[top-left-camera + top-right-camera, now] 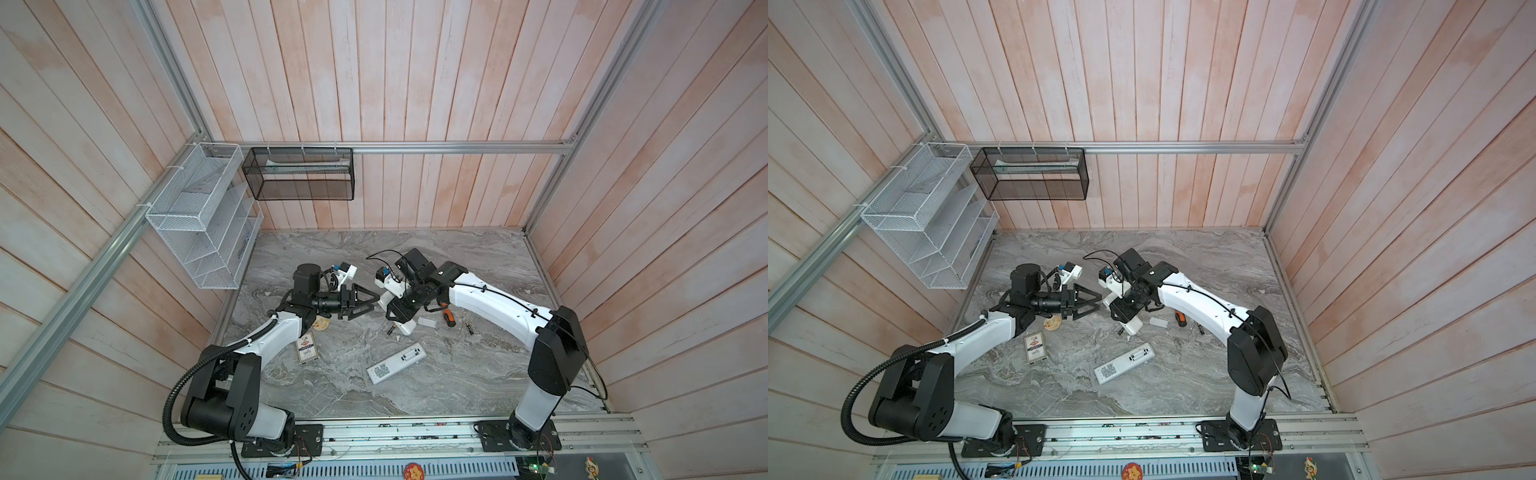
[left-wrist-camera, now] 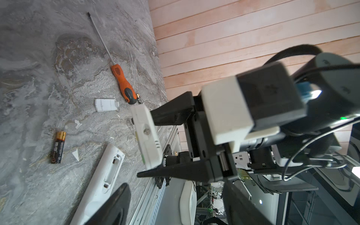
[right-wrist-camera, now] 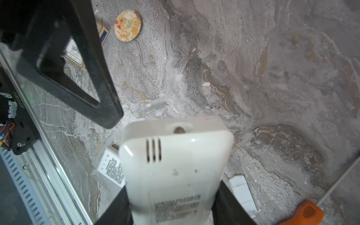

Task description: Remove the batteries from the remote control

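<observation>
Right wrist view shows us the right gripper (image 3: 172,187) with fingers clamped on a white remote (image 3: 175,155), raised off the counter (image 3: 272,78). The left gripper (image 1: 376,302) hovers just beside that remote's end, fingers spread wide. We see one battery (image 2: 58,147) lying on the counter near a second remote (image 2: 101,181) whose compartment is empty.
</observation>
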{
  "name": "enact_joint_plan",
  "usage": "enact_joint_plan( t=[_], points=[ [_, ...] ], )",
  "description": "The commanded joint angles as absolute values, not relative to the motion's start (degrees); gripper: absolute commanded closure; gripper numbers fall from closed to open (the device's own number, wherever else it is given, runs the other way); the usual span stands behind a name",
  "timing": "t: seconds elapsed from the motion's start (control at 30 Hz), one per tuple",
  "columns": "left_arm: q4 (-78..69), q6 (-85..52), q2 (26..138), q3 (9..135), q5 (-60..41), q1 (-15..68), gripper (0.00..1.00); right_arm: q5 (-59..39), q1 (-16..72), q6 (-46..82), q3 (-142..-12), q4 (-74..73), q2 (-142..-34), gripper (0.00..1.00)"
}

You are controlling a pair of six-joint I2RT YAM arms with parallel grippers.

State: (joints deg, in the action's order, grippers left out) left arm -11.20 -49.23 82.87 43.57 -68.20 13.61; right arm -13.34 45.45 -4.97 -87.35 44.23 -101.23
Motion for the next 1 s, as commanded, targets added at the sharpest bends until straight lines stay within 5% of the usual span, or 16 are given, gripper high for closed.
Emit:
enact_joint_plan(
  t=[0.0,0.97],
  points=[
    [-13.58,-48.19,83.93,42.43,-67.48,13.23,0.25,-13.71,46.35,-5.48,-89.97,45.61,-100.89,0.67],
    [-9.80,-45.73,87.17,44.40,-65.92,13.42,0.69,-7.47,51.50,-6.78,-101.35,54.81,-110.10,0.69]
  ],
)
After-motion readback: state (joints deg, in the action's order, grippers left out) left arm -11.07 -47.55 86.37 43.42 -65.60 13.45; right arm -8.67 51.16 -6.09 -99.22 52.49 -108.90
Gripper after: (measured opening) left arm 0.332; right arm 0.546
